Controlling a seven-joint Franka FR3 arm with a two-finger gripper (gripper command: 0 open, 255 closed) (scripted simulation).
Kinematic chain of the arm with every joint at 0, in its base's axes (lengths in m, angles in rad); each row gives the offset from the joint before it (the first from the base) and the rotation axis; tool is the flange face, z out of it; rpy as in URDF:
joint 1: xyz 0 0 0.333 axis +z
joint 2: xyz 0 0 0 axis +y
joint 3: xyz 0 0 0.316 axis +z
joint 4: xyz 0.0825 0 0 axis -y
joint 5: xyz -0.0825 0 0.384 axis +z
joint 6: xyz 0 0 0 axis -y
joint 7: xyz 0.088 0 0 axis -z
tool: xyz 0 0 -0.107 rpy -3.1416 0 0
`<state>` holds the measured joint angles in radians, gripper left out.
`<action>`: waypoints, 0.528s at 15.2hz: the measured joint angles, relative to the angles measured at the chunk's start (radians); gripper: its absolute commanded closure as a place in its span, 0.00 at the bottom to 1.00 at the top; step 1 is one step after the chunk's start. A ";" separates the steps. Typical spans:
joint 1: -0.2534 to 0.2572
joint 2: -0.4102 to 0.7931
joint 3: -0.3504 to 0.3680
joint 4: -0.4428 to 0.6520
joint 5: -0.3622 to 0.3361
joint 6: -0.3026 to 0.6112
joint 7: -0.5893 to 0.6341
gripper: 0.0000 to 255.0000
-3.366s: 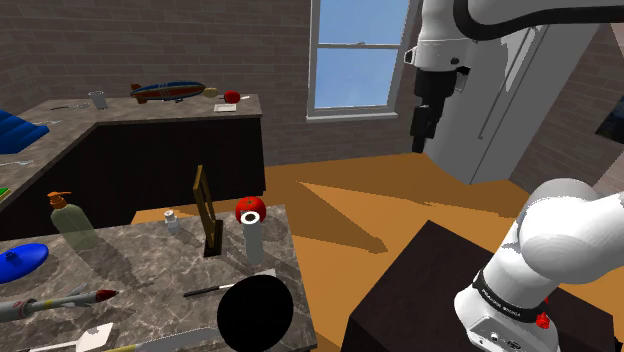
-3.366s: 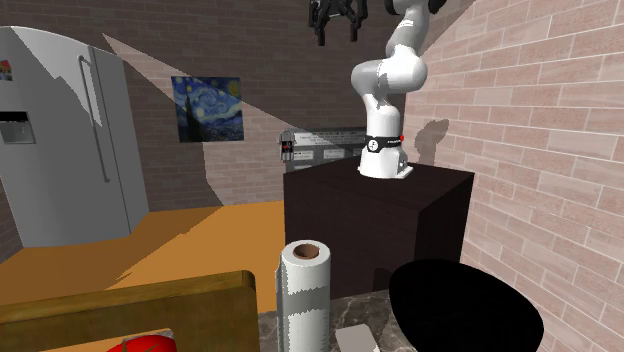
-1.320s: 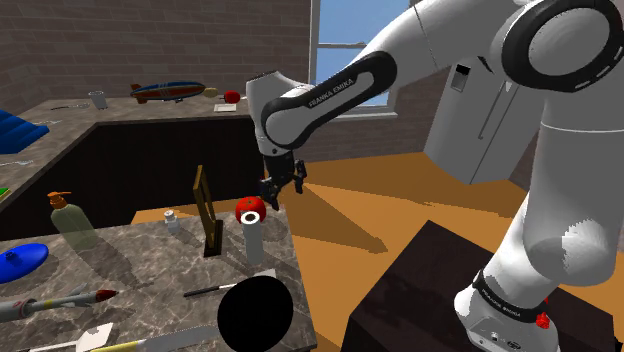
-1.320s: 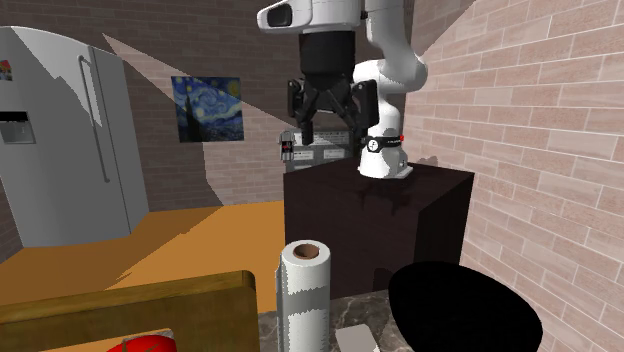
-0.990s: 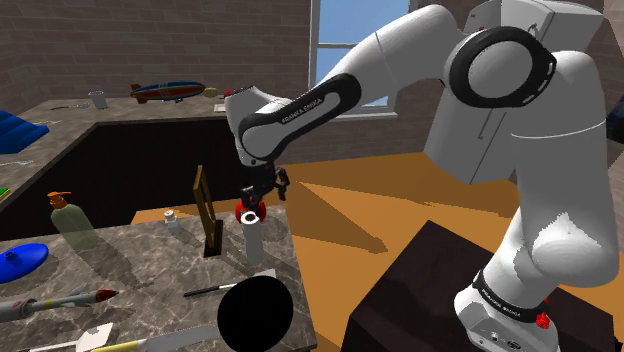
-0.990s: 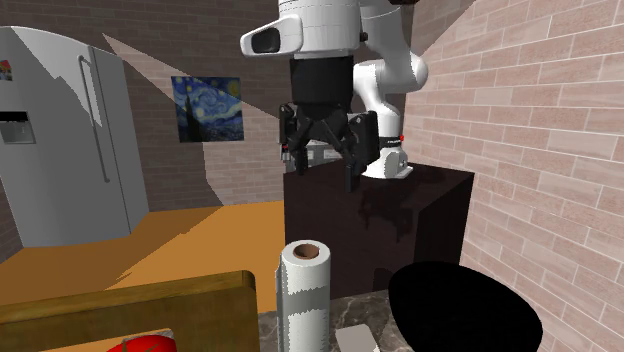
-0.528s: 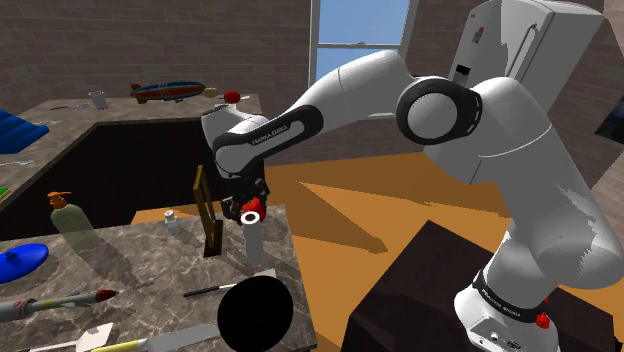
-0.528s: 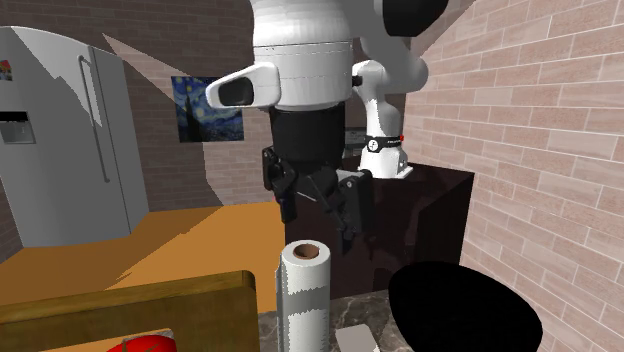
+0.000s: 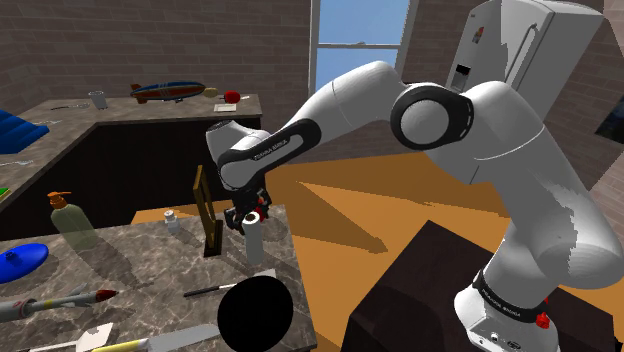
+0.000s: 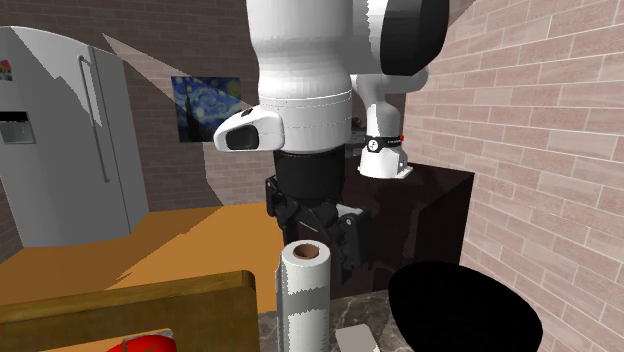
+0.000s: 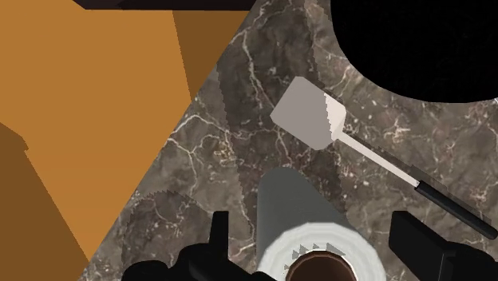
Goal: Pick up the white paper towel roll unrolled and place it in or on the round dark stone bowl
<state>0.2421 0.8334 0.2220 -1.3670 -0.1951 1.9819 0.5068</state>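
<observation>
End effector (image 11: 315, 233): fingers wide apart, straddling the top of the paper towel roll (image 10: 305, 290), with a gap on each side in the wrist view. It holds nothing.

Roll: upright on the marble counter (image 9: 150, 262), close to the counter edge that drops to the orange floor. It is not yet gripped.

Spatula (image 11: 308, 120): flat on the counter between the roll and the black bowl (image 9: 255, 315). In the shoulder view the bowl lies nearer the camera than the roll.

Risks, as judged:
- The roll is tall, narrow and probably soft. If one finger touches first, it could tip toward the edge.
- A hold this high on the roll may let the lower part swing during the carry.
- A low carry could catch the spatula.
- The bowl shows as a flat black disc, so its depth cannot be read. A release at the wrong height could let the roll topple out.

Change from half a second ago: the end effector was above the roll's top; now its fingers flank the top. Roll, spatula and bowl are unmoved.
</observation>
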 measured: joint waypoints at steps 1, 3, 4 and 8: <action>0.000 0.000 0.000 -0.002 0.000 0.002 0.000 0.00; 0.000 0.002 0.000 -0.001 0.000 0.003 0.000 0.00; 0.000 0.002 0.000 -0.001 0.000 0.004 0.000 0.00; 0.000 0.002 0.000 -0.001 0.000 0.004 0.000 1.00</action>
<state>0.2420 0.8351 0.2218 -1.3684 -0.1955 1.9856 0.5069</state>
